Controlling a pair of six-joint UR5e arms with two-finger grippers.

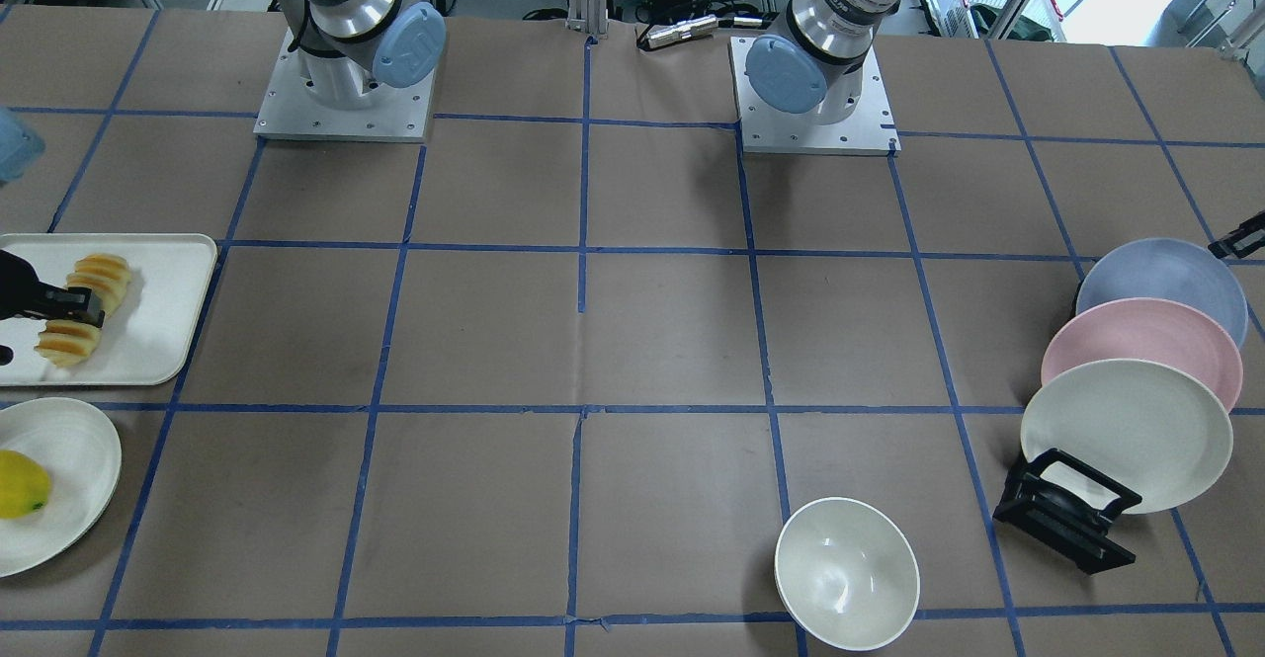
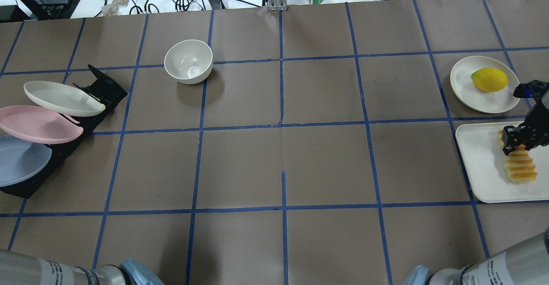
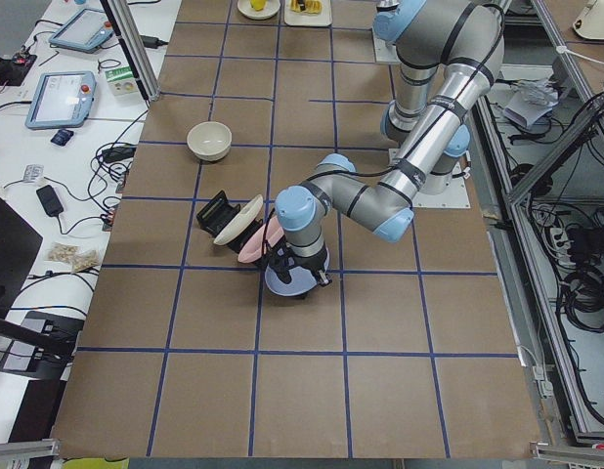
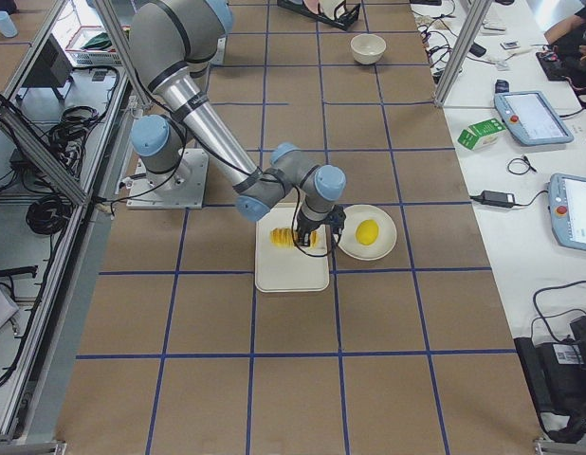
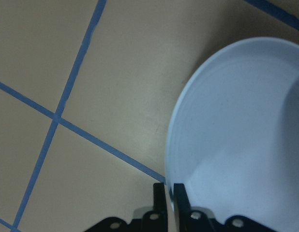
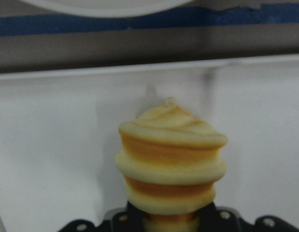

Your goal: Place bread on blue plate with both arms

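The bread (image 1: 84, 306) lies on a cream tray (image 1: 168, 291) at the table's end on my right; it also shows in the overhead view (image 2: 520, 167). My right gripper (image 2: 517, 141) is closing across the loaf's middle, and the right wrist view shows the bread (image 6: 171, 164) between the jaws. The blue plate (image 1: 1161, 282) leans in a black rack (image 1: 1062, 509) at the other end. My left gripper (image 5: 169, 189) is shut on the blue plate's rim (image 5: 188, 145). In the front view only its tip (image 1: 1235, 239) shows.
A pink plate (image 1: 1141, 346) and a cream-white plate (image 1: 1127, 430) lean in the same rack in front of the blue one. A white bowl (image 2: 188, 61) stands near the far edge. A yellow lemon (image 2: 490, 79) sits on a small plate (image 2: 463, 83) beside the tray.
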